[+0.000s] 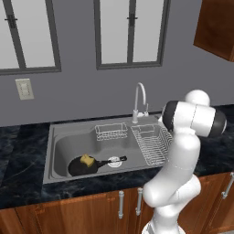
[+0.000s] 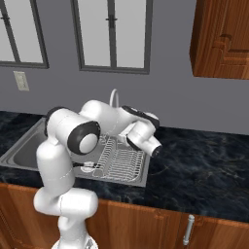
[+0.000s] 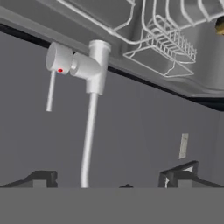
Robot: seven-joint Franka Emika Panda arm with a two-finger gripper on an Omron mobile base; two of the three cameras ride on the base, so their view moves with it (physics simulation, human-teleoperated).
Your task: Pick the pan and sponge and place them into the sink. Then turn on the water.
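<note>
1. Gripper (image 3: 107, 181): jaws wide apart, holding nothing, facing the faucet (image 3: 89, 87).
2. Pan (image 1: 84, 166) lies in the sink (image 1: 61, 146), well away from the gripper.
3. Sponge (image 1: 87, 160) rests on the pan.

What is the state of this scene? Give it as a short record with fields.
pan: lying in the sink, at its front left
sponge: resting in the pan
faucet: behind the basin, no stream visible
faucet lever: seen close in the hand view, hanging from the faucet base
gripper: open, facing the faucet base, holding nothing
left to do: turn on the water
</note>
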